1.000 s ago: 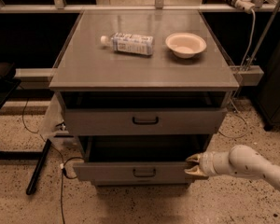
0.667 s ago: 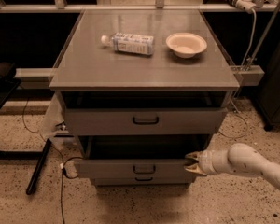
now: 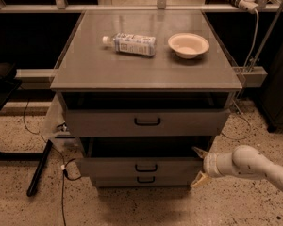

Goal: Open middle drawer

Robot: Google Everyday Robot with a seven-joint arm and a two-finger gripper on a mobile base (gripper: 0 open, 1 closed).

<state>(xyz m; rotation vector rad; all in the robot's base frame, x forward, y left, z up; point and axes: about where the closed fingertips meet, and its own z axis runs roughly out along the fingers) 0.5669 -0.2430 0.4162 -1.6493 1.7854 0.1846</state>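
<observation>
The grey cabinet has three drawers. The middle drawer (image 3: 113,166), a flat grey front with a small black bar handle (image 3: 146,167), stands pulled out, with a dark gap above its front. The top drawer (image 3: 99,122) is also out a little. The bottom drawer (image 3: 113,181) sits just under the middle one. My gripper (image 3: 199,166) is at the right end of the middle drawer's front. Its two pale fingers are spread wide, one above and one below, and hold nothing. The white arm (image 3: 247,164) comes in from the lower right.
On the cabinet top (image 3: 85,69) lie a plastic bottle (image 3: 130,44) and a pale bowl (image 3: 188,45). A black bar (image 3: 39,168) and cables (image 3: 62,173) lie on the speckled floor at the left. A dark cabinet (image 3: 280,84) stands at the right.
My gripper's fingers have spread apart and the gripper has drawn back slightly to the right from the drawer's end. The middle drawer has moved in a little.
</observation>
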